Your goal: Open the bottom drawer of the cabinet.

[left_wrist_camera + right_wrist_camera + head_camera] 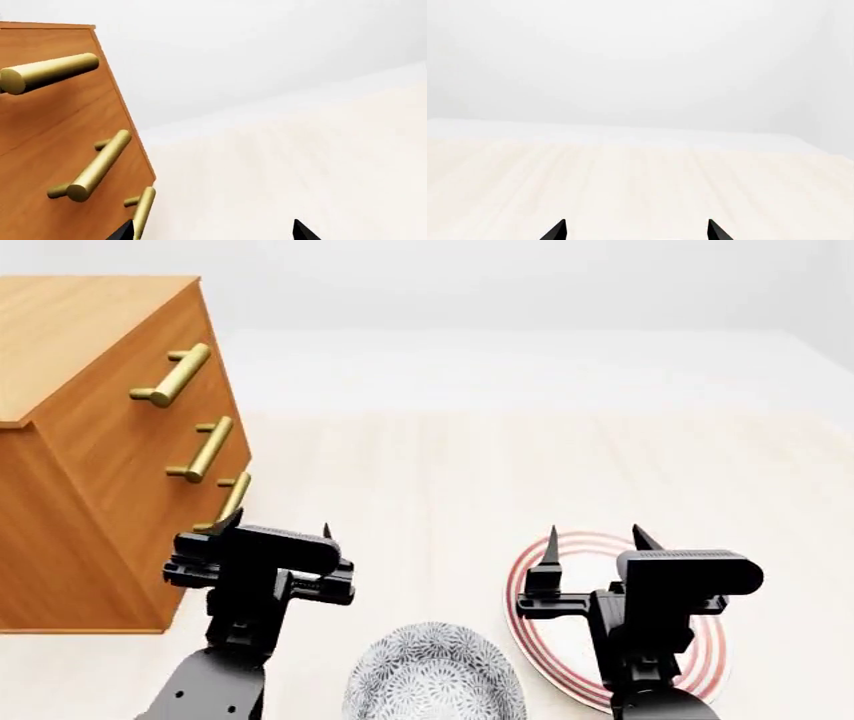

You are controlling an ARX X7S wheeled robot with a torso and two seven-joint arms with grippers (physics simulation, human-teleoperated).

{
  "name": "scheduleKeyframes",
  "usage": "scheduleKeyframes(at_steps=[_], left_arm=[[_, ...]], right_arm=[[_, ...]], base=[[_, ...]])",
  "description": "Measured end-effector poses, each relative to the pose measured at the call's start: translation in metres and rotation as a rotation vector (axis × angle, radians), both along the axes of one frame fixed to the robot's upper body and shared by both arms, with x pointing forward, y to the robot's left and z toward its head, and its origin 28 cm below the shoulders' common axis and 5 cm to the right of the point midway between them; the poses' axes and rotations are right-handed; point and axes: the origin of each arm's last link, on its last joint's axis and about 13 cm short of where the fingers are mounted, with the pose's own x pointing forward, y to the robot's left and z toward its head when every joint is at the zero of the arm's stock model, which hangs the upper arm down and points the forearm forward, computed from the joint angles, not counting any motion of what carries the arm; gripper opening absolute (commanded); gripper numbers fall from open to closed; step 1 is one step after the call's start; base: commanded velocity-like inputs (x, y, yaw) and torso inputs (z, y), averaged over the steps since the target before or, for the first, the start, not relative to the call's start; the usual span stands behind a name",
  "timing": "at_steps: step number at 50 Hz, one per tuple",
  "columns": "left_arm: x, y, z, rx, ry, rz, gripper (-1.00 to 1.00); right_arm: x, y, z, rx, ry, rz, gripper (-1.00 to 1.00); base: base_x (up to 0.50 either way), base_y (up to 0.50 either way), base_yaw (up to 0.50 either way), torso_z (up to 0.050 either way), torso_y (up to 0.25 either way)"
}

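The boxy orange-brown wood-grain cabinet (94,440) is standing at the left of the pale wooden tabletop (441,480), and its bottom drawer (200,540), the lowest of three flat wooden fronts, is sitting flush and closed, marked by its brass cylindrical bar handle (230,503). The left gripper (282,532) is hovering just beside that handle with its fingers spread wide and holding nothing; judging by the pose, it is lining up so one finger can pass behind the bar. The right gripper (594,538) is idling, fingers likewise released, above the red-and-white striped plate (714,650), well apart from the cabinet, probably to keep out of the way. A grey patterned bowl (430,675) is resting between the two arms.

The left wrist view is showing what the head view cannot: one dark fingertip (123,231) is lying right by the lowest handle (143,212), though contact is unclear. The right wrist view is showing only bare tabletop.
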Motion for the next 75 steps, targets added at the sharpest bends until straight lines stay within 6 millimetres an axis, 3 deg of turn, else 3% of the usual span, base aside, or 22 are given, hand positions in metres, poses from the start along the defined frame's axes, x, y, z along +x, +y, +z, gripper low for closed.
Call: scheduleKeyframes(at_steps=[9, 30, 75], left_arm=[[0.021, 0.004, 0.0, 0.171, 0.058, 0.033, 1.0], [0.058, 0.018, -0.026, 0.528, 0.185, 0.142, 1.0], [0.112, 0.042, -0.05, 0.753, 0.344, 0.242, 1.0]], right_arm=[[0.0, 0.0, 0.0, 0.002, 0.001, -0.001, 1.0], [0.001, -0.001, -0.003, 0.008, 0.007, -0.008, 1.0], [0.002, -0.001, -0.007, 0.015, 0.019, -0.018, 1.0]], base=[[0.0, 0.0, 0.0, 0.0, 0.0], [0.0, 0.0, 0.0, 0.0, 0.0], [0.0, 0.0, 0.0, 0.0, 0.0]])
